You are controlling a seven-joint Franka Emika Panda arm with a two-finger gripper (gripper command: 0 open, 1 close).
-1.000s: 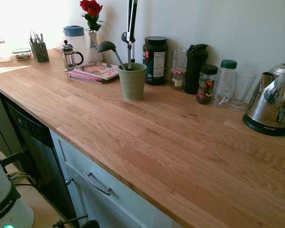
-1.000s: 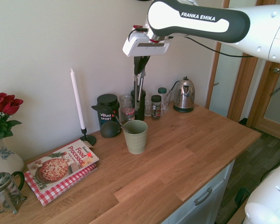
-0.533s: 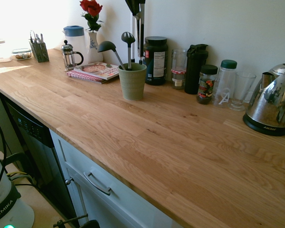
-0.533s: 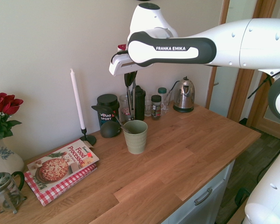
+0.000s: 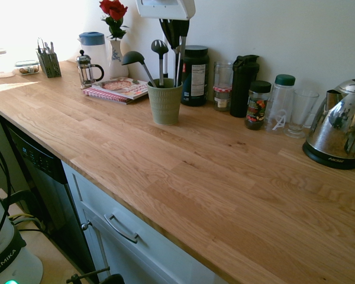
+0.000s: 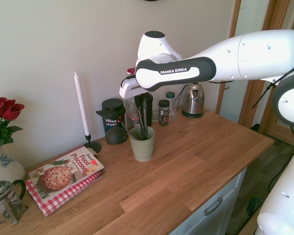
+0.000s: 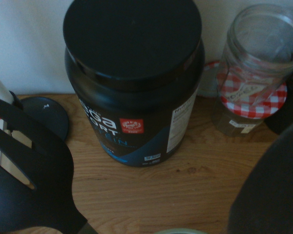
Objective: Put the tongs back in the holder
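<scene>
The gripper [image 5: 176, 42] is clenched on the tongs [image 5: 178, 66], upright, lower end inside the ribbed utensil cup [image 5: 165, 106], upper middle of the frame. Pressing down off-centre could snag the rim and tip the cup; the slotted spoon [image 5: 160, 58] and ladle [image 5: 139, 63] crowd it.

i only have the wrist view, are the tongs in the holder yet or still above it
Observer: Their lower ends are inside the rim of the holder; the tongs point steeply down into it.
Operator: ok and has the claw let go of them
Observer: No, it is shut on their upper part, above the rim.
Operator: i see the slotted spoon, anything else in there with it
Observer: Yes, a dark ladle, leaning out over the rim on the side toward the cookbook.
</scene>
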